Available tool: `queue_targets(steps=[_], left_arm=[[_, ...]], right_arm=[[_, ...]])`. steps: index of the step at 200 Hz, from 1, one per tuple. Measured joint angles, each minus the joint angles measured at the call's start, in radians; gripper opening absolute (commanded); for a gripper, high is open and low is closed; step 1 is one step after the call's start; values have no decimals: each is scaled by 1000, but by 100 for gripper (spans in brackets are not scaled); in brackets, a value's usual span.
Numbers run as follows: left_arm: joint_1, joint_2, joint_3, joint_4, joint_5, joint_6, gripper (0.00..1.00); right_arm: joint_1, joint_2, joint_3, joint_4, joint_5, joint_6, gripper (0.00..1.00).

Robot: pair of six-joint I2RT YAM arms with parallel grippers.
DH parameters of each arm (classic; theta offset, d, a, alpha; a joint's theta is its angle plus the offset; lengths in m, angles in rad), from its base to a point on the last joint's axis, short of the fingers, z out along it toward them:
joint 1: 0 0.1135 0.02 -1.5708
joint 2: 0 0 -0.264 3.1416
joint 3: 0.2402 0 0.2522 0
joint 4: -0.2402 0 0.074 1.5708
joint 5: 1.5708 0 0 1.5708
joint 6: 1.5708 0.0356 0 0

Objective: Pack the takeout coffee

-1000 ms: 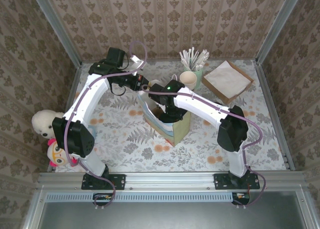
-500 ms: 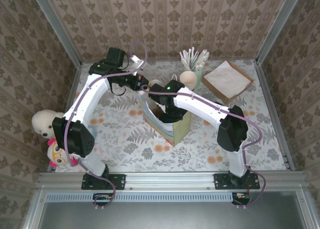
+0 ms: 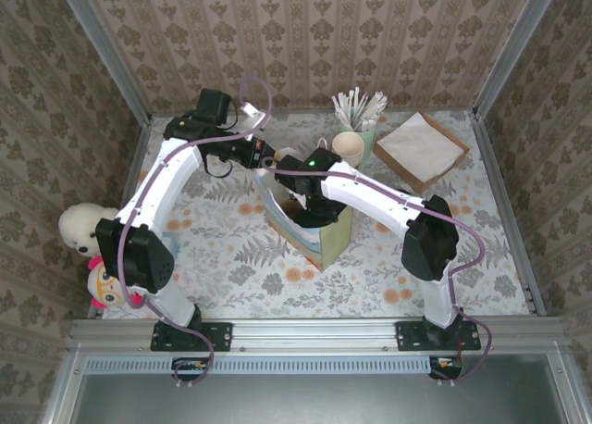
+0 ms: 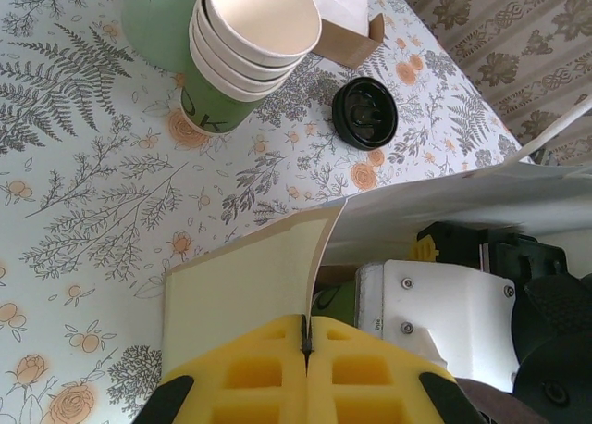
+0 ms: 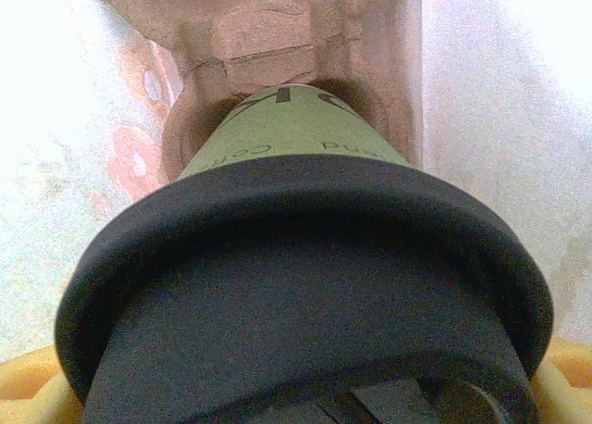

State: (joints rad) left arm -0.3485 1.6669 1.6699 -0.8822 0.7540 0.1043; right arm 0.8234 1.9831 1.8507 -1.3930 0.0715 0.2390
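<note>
Nothing is moving over the last second: the left gripper (image 4: 305, 336) is pinching open the paper bag (image 4: 245, 280), while the right gripper (image 3: 312, 206) is gripping the takeout coffee (image 5: 296, 132) inside it, base entering the cardboard carrier (image 5: 268, 40); release seems near.

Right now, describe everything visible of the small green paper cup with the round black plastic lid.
The small green paper cup tapers from a wide round black plastic lid, matte with a rolled rim, down to a narrower lower end; dark print runs across its wall. It stands upright, its lower end sitting in a well of the brown moulded pulp carrier, inside the pale paper bag. The right tool grips it at the lid, yellow pads against the rim on both sides.
</note>
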Motion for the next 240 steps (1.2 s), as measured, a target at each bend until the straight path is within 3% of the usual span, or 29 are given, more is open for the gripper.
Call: queue_targets(steps=[240], left_arm=[[-6,-13,-1,10,-3,0,0]], right_arm=[[4,0,61,-56,0,0,50]])
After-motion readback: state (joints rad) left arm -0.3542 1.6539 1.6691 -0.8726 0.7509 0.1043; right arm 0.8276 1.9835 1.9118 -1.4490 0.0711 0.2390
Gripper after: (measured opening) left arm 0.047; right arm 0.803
